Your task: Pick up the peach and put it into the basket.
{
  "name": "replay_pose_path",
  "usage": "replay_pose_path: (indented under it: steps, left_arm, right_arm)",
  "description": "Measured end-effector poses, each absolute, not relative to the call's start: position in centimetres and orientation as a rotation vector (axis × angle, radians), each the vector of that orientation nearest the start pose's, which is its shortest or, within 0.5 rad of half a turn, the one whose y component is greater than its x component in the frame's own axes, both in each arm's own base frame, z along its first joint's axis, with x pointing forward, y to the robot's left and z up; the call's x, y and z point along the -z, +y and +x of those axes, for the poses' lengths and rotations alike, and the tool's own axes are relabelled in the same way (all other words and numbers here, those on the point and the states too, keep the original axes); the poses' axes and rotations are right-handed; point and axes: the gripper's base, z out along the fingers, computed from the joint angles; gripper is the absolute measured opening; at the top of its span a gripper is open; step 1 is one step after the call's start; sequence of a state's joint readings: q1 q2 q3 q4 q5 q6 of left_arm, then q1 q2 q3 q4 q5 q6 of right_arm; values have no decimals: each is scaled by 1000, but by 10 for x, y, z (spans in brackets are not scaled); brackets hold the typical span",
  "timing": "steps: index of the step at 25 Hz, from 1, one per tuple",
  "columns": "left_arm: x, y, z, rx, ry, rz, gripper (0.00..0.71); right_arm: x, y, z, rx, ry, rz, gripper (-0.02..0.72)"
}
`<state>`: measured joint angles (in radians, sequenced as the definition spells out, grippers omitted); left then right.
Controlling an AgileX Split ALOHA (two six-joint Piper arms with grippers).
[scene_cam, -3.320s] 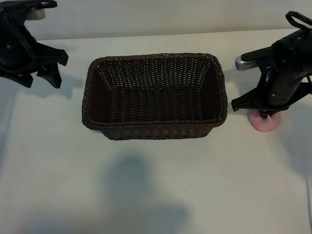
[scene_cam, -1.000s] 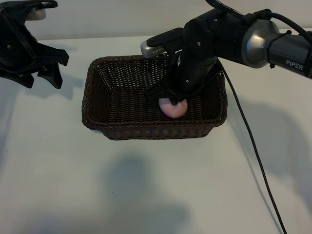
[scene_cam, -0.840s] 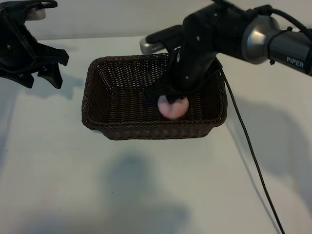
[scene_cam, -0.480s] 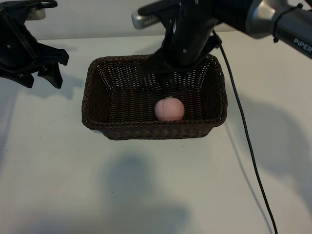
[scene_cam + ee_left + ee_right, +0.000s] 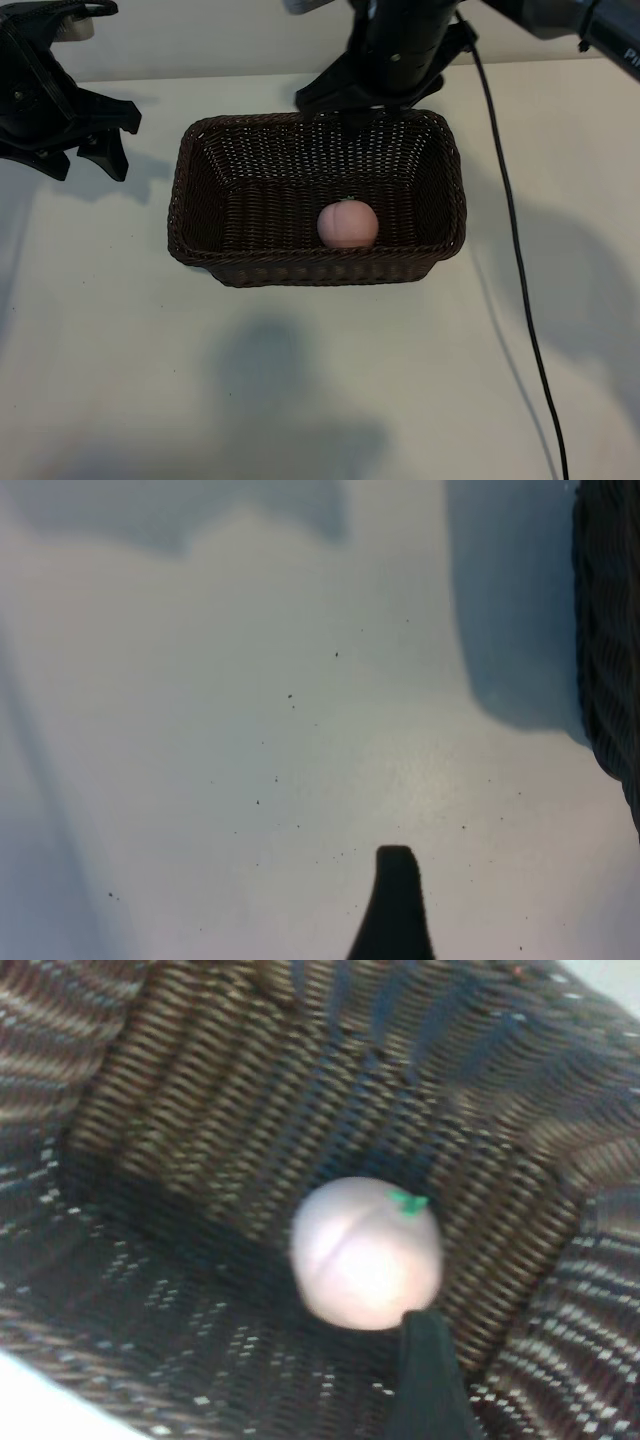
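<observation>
White table (image 5: 120, 340) all round: the right gripper (image 5: 372, 108) hangs with jaws spread and empty above the basket's (image 5: 190, 170) far rim, peach (image 5: 348, 224) lying inside near the front wall. Far left, the left gripper (image 5: 88, 150) sits parked, gaping too.

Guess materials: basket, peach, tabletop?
Basket: dark brown woven wicker, possibly synthetic; strands and braided rim show.
Peach: likely plastic or foam; uniform matte pale pink, bright green stem.
Tabletop: smooth white surface, probably laminate or paint; faint sheen in the left wrist view.
</observation>
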<state>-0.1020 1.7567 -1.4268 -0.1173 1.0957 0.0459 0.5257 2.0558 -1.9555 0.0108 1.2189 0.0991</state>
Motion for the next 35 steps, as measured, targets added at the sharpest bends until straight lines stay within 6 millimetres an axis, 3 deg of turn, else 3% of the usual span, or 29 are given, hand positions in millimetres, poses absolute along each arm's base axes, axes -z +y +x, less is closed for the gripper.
replay_pose_path:
  steps: [15, 21, 28, 35]
  left_arm:
    - [-266, -46, 357, 170, 2904, 155, 595]
    - [-266, -46, 357, 170, 2903, 160, 595]
    - [-266, -46, 357, 170, 2903, 160, 595]
    - [-266, -46, 357, 171, 2903, 160, 595]
  right_arm:
    - [-288, 146, 422, -111, 2788, -366, 487]
    - [-287, 127, 428, -96, 2791, -331, 487]
    - [-267, 105, 428, -63, 2867, -299, 487]
    - [-264, 102, 428, -59, 2875, -300, 486]
